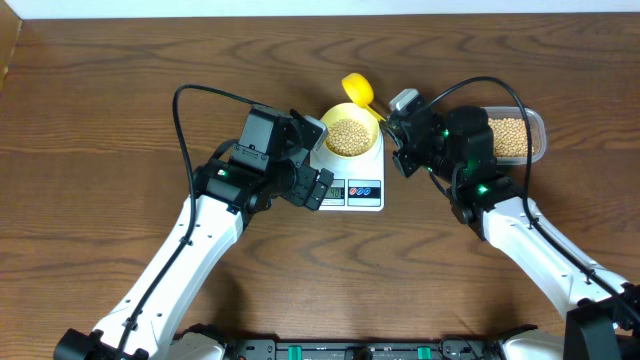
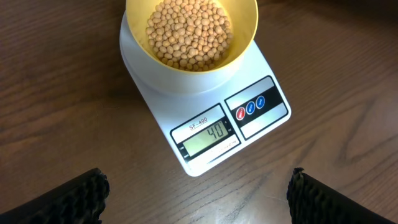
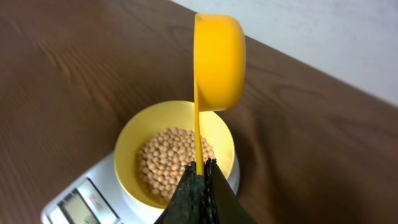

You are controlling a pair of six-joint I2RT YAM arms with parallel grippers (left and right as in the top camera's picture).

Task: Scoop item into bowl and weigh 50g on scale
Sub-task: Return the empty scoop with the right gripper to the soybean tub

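Roughly half-filling the pale yellow bowl (image 2: 244, 31) on the scale (image 2: 158, 102), the beans (image 2: 189, 31) register 40 on its display (image 2: 208, 140). Above the scale's far side, the right gripper (image 3: 202, 177) is clamped on the yellow scoop (image 3: 219, 62), handle running straight into the jaws, cup tipped on edge over the bowl. Right of the scale, nearer that arm, a clear tub (image 1: 537, 135) holds more beans. The left gripper (image 2: 199, 193) hangs wide open, empty, before the scale's front.
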